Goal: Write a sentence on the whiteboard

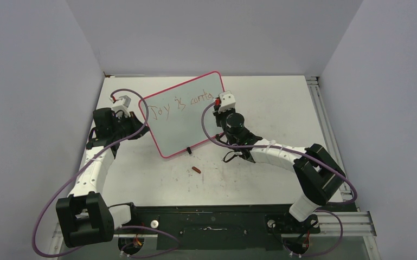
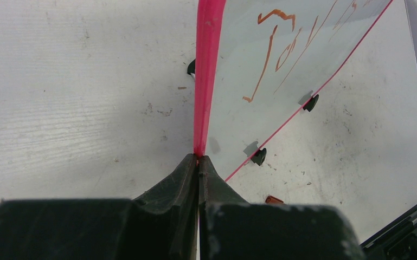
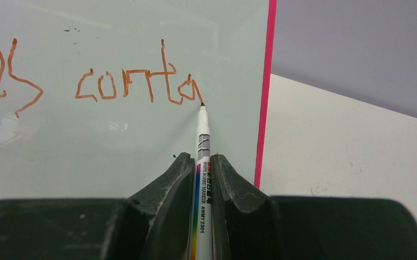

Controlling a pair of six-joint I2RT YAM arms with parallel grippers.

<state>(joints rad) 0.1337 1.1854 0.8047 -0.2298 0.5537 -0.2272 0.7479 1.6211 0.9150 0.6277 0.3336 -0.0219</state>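
The whiteboard (image 1: 187, 127) with its thin pink-red frame stands tilted at the middle of the table. The sentence (image 1: 181, 102) in reddish-brown handwriting reads "Joy is conta". My left gripper (image 1: 142, 116) is shut on the board's left edge; in the left wrist view its jaws (image 2: 198, 158) pinch the pink frame (image 2: 206, 81). My right gripper (image 1: 217, 111) is shut on a white marker (image 3: 202, 162). The marker's tip touches the board just after the last "a" (image 3: 187, 89), close to the right frame (image 3: 265, 97).
A small red marker cap (image 1: 196, 170) lies on the table in front of the board, and also shows in the left wrist view (image 2: 274, 200). The board's two black feet (image 2: 258, 156) rest on the table. A metal rail (image 1: 325, 124) runs along the table's right edge.
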